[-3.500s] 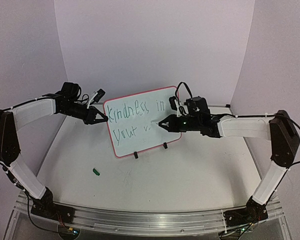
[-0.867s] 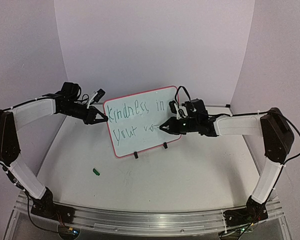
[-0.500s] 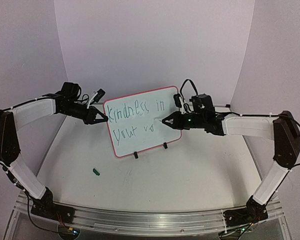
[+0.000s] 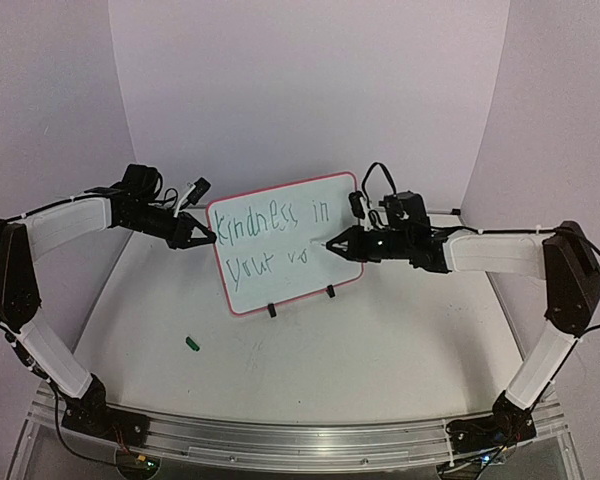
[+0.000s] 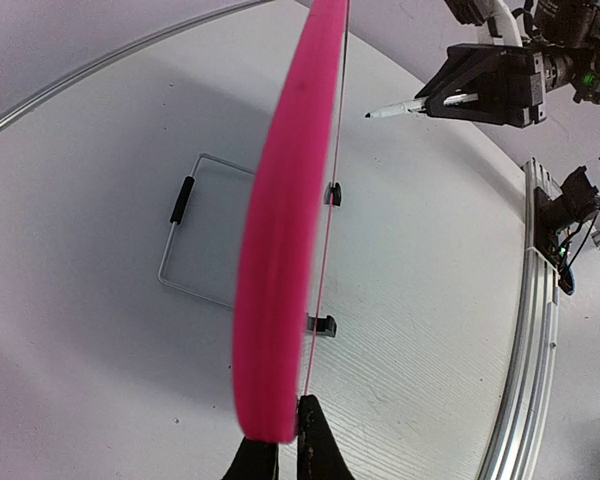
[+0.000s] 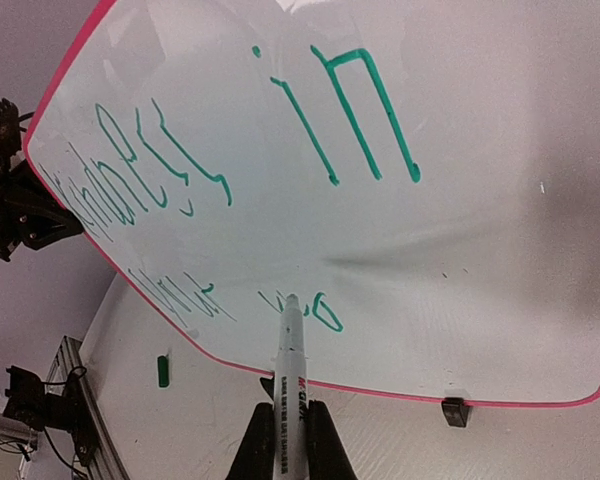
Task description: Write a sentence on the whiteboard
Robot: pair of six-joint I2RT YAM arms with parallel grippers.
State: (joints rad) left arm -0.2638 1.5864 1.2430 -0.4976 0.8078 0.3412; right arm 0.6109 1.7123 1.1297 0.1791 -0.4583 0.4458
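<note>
Green lettering: the sentence [image 4: 252,224] reads roughly "Kindness in / your vo", so we think the second row is unfinished. Whiteboard [image 4: 302,280] stands mid-table [image 4: 380,340], toward the far edge. Left pincer [image 4: 210,238] is clamped on its frame. Right pincer [image 4: 339,244] is closed on the marker [image 6: 288,372], tip at the last letter. More words to write.

You have two arms in white shells with black joints.
Your left arm [image 4: 70,222] at 9 o'clock and right arm [image 4: 490,255] at 3 o'clock have white link covers between black joint housings. The left pincer [image 4: 209,237] and right pincer [image 4: 337,245] are black and pointed. A black cable [image 4: 370,168] loops over the right wrist, where a green light [image 4: 380,238] glows.
</note>
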